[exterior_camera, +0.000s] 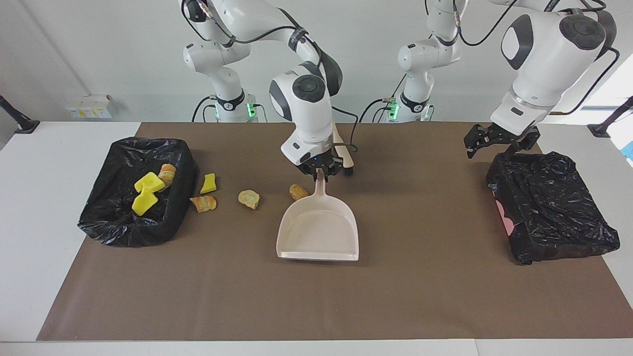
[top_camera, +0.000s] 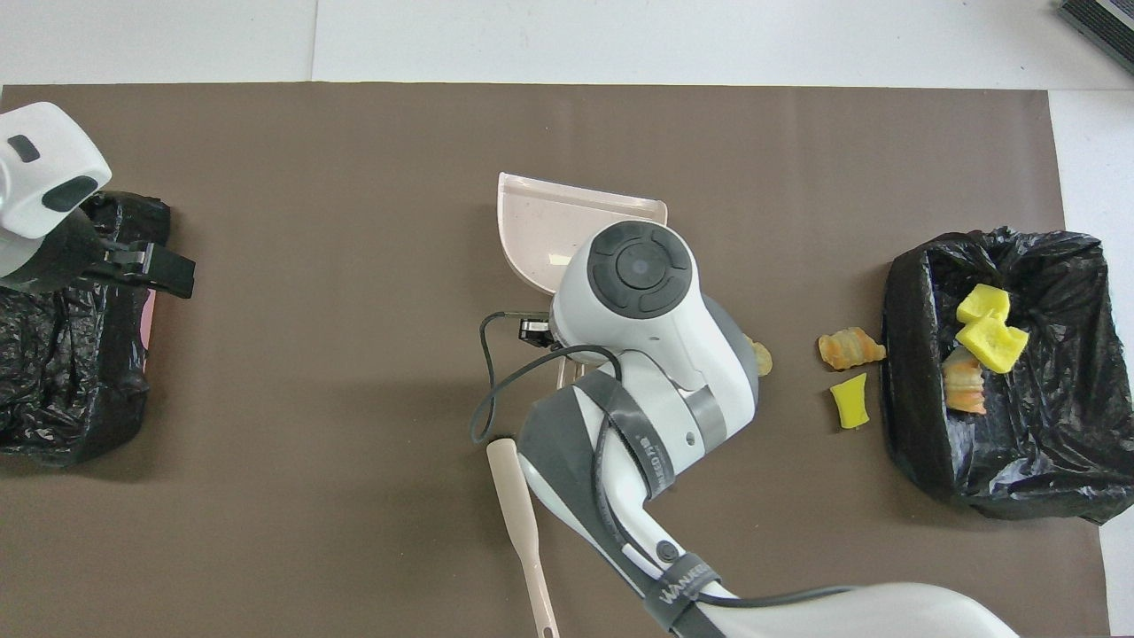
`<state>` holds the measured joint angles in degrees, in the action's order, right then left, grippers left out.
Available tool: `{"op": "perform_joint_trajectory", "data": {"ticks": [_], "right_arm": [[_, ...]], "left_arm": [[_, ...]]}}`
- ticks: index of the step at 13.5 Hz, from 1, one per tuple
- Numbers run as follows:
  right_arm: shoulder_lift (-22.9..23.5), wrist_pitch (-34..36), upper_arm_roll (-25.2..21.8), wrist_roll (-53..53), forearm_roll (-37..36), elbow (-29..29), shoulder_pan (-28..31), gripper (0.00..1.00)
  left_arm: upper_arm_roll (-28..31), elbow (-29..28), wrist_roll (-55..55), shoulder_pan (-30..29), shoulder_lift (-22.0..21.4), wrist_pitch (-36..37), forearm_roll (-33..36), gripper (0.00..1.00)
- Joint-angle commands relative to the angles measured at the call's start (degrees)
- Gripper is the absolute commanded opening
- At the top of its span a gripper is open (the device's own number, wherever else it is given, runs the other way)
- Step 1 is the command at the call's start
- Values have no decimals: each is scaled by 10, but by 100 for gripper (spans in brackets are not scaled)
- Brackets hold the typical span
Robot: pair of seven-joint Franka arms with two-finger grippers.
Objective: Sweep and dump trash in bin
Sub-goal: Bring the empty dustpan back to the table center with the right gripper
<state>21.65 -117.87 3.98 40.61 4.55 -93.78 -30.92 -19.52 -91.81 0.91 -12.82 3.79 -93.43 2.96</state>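
Right gripper [exterior_camera: 321,170] grips the empty dustpan [exterior_camera: 319,230] by its handle; left gripper [exterior_camera: 497,141] waits open over the second bin [exterior_camera: 554,207]. Three pieces of trash [exterior_camera: 148,190] lie in the bin [exterior_camera: 106,222]; four [exterior_camera: 248,199] remain on the bench.

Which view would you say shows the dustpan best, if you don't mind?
The facing view: the whole dustpan shows, handle pinched in the right end effector. In the overhead view the right arm hides the handle and part of the pan.
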Motion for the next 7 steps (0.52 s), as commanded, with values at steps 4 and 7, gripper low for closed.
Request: {"op": "perform_joint_trajectory", "data": {"ticks": [4, 7], "right_arm": [[89, -19, -3, 29, 5, 90, -20, 3], [88, -17, -3, 23, 1, 92, -20, 100]], "left_arm": [[-2, 2, 2, -3, -4, 4, 10, 100], [-2, 1, 2, -3, -4, 4, 10, 100]]}}
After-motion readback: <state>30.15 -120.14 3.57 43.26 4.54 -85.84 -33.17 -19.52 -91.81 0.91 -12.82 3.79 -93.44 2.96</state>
